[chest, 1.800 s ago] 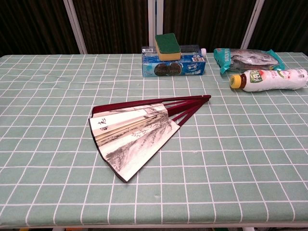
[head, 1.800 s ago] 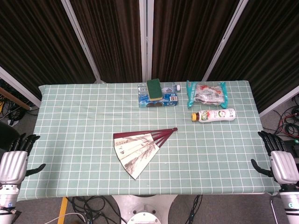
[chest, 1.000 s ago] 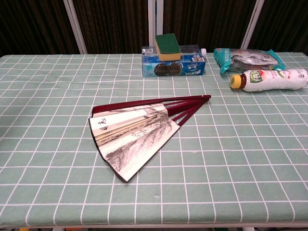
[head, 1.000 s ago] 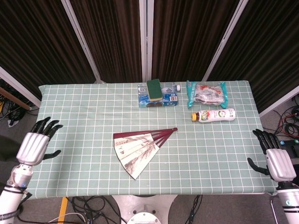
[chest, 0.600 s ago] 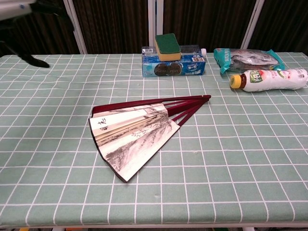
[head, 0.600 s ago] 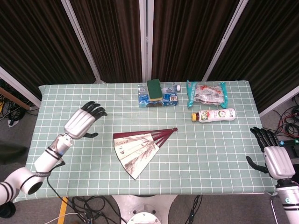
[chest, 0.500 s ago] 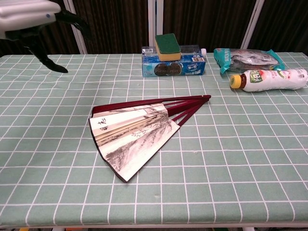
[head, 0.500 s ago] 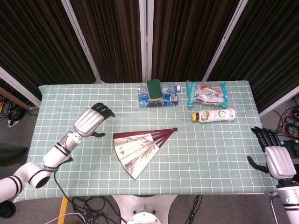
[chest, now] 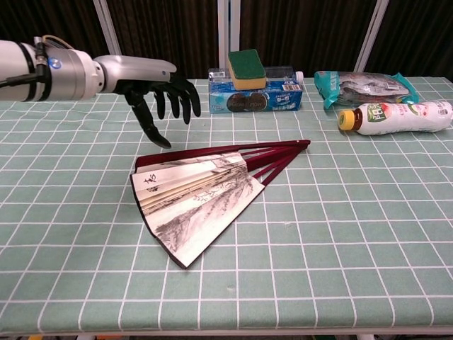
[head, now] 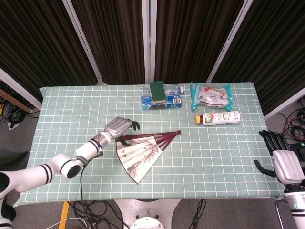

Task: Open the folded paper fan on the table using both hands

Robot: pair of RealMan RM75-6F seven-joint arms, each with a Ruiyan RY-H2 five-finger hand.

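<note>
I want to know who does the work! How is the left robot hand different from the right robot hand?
The left robot hand is stretched out over the table, hanging just above the fan; the right robot hand sits off the table's edge, far from the fan. The left one's fingers point downward; the right one's point forward. Both are empty, fingers apart, silver with black fingers.

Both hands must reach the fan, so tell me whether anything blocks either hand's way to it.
Nothing visible does. The left hand hovers open just above the far-left edge of the partly spread dark-red paper fan, bare green checked tablecloth beneath it. The right hand waits off the table's right edge; only bare cloth lies between.
</note>
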